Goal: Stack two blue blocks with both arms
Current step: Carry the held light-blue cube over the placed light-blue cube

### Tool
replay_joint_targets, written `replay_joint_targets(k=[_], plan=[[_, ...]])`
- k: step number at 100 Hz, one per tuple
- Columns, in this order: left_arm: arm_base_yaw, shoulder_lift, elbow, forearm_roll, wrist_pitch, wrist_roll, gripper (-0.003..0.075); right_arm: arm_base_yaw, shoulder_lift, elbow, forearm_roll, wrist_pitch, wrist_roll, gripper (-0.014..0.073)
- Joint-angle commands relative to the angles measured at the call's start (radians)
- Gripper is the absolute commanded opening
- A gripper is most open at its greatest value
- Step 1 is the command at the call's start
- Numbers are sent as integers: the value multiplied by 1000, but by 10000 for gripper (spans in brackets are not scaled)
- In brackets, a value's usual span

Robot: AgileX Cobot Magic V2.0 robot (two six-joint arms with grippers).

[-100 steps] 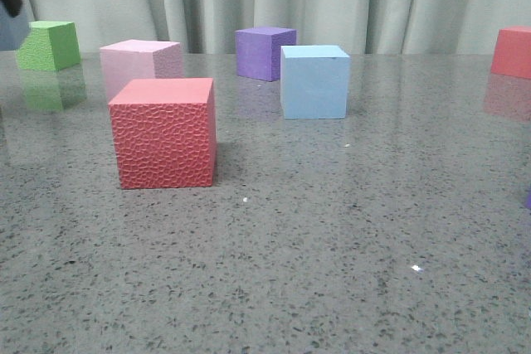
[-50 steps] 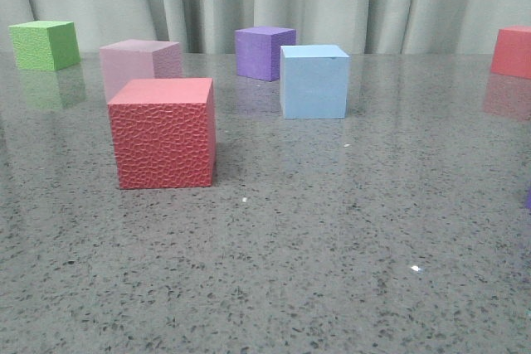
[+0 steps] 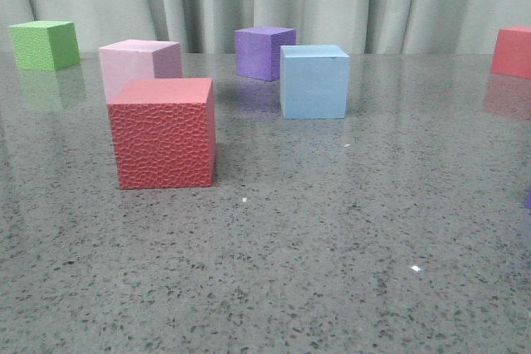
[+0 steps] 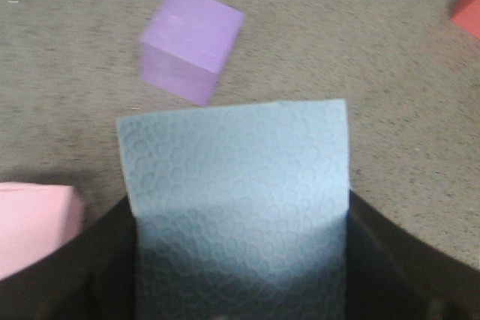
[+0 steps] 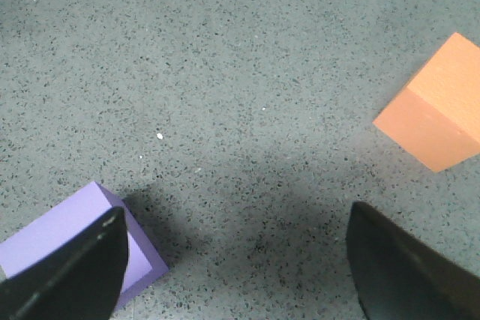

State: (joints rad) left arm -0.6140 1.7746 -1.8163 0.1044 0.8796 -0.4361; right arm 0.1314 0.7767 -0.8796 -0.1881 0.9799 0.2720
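One blue block (image 4: 236,192) sits clamped in the left claw (image 4: 240,275), its dark fingers (image 4: 90,260) pressed against both sides (the block's texture is pebbled in the left wrist view); in the front view it hangs high above the table (image 3: 332,246), cut off by the frame's top edge, so only its underside shows. Below it in the left wrist view lie a purple cube (image 4: 191,43), a pink cube (image 4: 34,222) partly out of frame, and a red corner (image 4: 469,9). The other blue block (image 3: 314,81) stands on the table just beside the purple cube, bare table in front of it. The right claw (image 5: 232,260) is spread wide and grips nothing, hovering over bare table between another purple cube (image 5: 75,241), half hidden behind one finger, and an orange cube (image 5: 435,114).
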Motion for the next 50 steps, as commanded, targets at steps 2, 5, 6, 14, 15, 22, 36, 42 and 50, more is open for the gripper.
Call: replay_joint_targets(k=[2,5,6,14,15,22,36,42,50], plan=[[-36,1,-81,-8,-57,-12,230,0,-10,-23,-12,-54,-5,591],[-42,13,-92,-8,-55,-12,230,0,-10,-23,-12,-54,-5,591],[-46,15,-97,-8,-54,-12,230,0,-10,-23,-12,-54,-5,591],[-59,31,-107,-8,-54,-12,230,0,-10,-23,-12,-54,-5,591],[-59,31,-107,-8,-54,-12,230,0,-10,-23,-12,-54,-5,591],[-65,33,-107,-9,-54,-12,230,0,-10,-23,-12,-54,-5,591],[-65,33,-107,-9,-54,-12,230,0,-10,-23,-12,-54,-5,591],[-65,33,-107,-9,-54,-12,230,0,-10,-23,-12,-54,-5,591],[-65,33,-107,-9,-54,-12,230,0,-10,-23,-12,-54,-5,591]])
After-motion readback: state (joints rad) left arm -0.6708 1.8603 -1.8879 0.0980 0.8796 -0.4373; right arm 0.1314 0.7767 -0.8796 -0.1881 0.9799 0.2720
